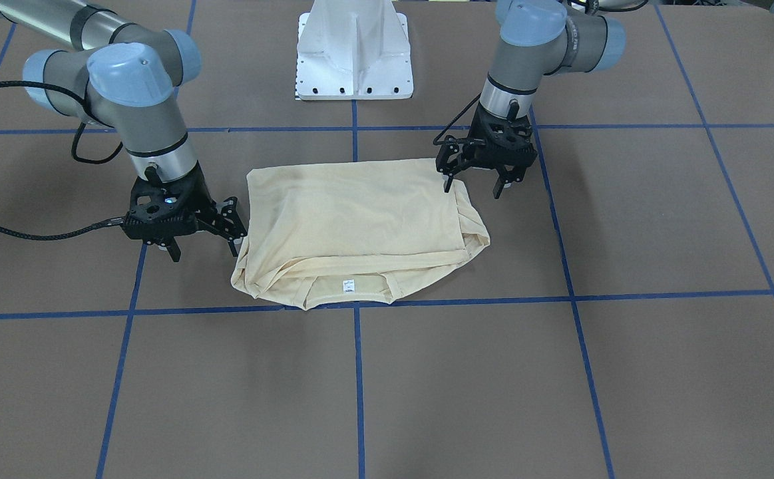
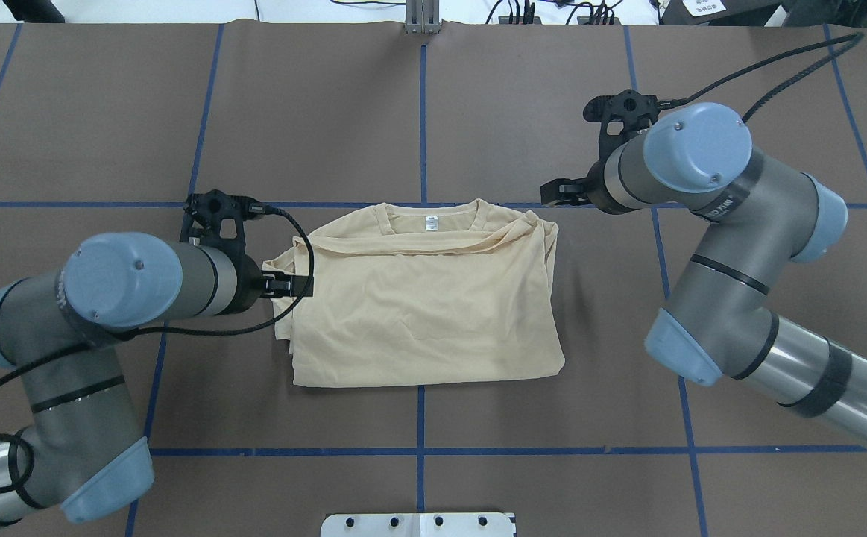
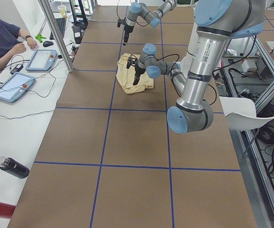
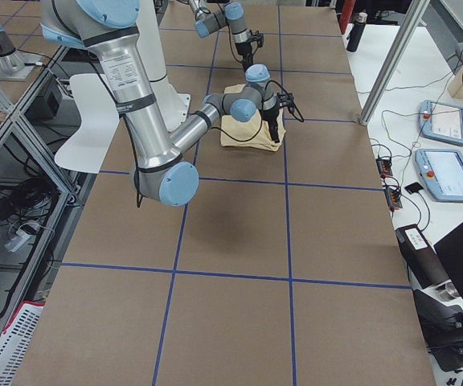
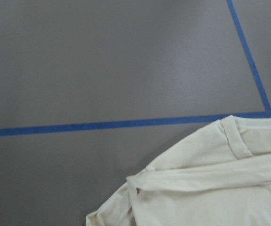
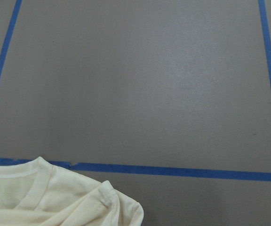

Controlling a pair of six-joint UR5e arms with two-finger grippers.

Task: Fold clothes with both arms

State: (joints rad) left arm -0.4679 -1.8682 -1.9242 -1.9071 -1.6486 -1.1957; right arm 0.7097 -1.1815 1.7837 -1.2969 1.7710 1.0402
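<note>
The pale cream-yellow T-shirt (image 1: 360,213) lies folded into a rough rectangle on the brown table, plain side up, so the print is hidden. Its collar and white neck label (image 1: 349,286) point away from the robot. It also shows in the overhead view (image 2: 418,306). My left gripper (image 1: 473,186) is open and empty, just above the shirt's edge on my left (image 2: 285,286). My right gripper (image 1: 203,251) is open and empty beside the shirt's other side, slightly clear of the collar-end corner (image 2: 557,192). Both wrist views show only shirt corners (image 5: 220,188) (image 6: 46,197) and table.
Blue tape lines (image 1: 357,372) divide the brown table into squares. The white pedestal base (image 1: 355,53) stands behind the shirt. An operator (image 3: 1,38) sits at a side bench with tablets (image 3: 13,88) and bottles (image 3: 12,167).
</note>
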